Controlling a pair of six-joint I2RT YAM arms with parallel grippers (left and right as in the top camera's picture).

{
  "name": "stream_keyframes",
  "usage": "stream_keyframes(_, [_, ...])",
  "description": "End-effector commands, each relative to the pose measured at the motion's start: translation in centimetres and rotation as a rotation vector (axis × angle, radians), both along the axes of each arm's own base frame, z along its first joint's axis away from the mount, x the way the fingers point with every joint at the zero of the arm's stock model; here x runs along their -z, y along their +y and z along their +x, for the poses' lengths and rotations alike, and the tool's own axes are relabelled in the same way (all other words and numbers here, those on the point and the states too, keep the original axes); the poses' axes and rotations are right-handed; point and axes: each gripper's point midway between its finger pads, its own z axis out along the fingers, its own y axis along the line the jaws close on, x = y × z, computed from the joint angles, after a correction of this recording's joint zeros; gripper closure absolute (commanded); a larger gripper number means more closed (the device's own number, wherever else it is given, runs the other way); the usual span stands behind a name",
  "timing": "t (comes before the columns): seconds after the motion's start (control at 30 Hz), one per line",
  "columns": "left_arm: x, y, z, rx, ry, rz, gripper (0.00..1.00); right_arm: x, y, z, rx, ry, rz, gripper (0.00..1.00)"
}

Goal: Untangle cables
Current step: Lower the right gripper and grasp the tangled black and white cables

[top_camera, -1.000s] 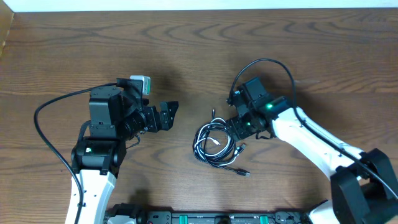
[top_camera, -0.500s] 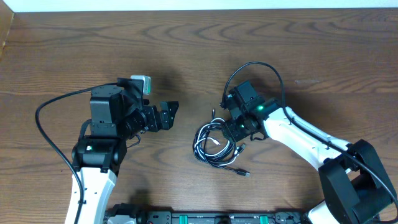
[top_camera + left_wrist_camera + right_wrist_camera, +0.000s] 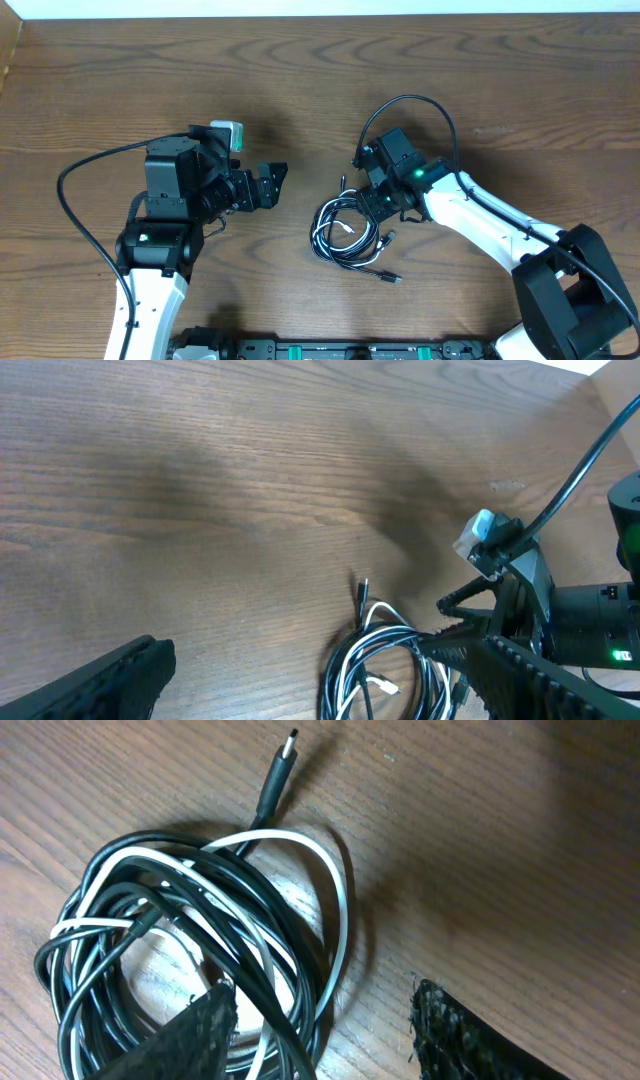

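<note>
The cables (image 3: 345, 232) lie as a tangled coil of black and white strands in the middle of the wooden table, with plug ends sticking out at the top (image 3: 343, 183) and bottom right (image 3: 392, 277). The coil also shows in the left wrist view (image 3: 385, 665) and the right wrist view (image 3: 190, 940). My right gripper (image 3: 372, 200) is open at the coil's upper right edge; in its wrist view (image 3: 320, 1025) one finger sits over the coil and the other on bare wood beside it. My left gripper (image 3: 272, 185) is open and empty, left of the coil.
Thick black arm wires loop behind each arm (image 3: 410, 105) (image 3: 75, 200). The table's far edge (image 3: 320, 14) meets a white wall. A rack (image 3: 330, 350) runs along the front edge.
My right gripper has shifted left and slightly up onto the coil's upper right edge. The left arm and the cables have not moved.
</note>
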Motion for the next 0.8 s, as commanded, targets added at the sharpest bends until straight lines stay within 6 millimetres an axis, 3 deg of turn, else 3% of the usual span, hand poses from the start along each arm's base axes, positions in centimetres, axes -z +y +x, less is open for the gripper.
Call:
stream_keyframes(0.0, [-0.7,-0.3,0.1,0.022,-0.019,-0.003,0.02,1.0,-0.1,-0.4,-0.018,0.015,-0.025,0.46])
stream_keyframes(0.3, [-1.6,-0.2,1.0,0.013,-0.077,0.001,0.02,2.5,-0.5,-1.0,-0.018,0.06,-0.056,0.48])
stream_keyframes(0.4, [-2.3,-0.2,1.5,0.013,-0.114,-0.001,0.02,2.6,-0.5,-1.0,-0.018,0.062,-0.058,0.55])
stream_keyframes(0.5, [-2.7,-0.2,1.8,0.013,-0.136,-0.002,0.02,2.5,-0.5,-1.0,-0.018,0.061,-0.057,0.65])
stream_keyframes(0.7, [-2.6,-0.2,1.9,0.013,-0.133,-0.002,0.02,2.5,-0.4,-0.8,-0.018,0.052,-0.051,0.94])
stream_keyframes(0.77, [-2.5,-0.2,1.9,0.013,-0.128,-0.002,0.02,2.4,-0.3,-0.7,-0.018,0.047,-0.048,0.99])
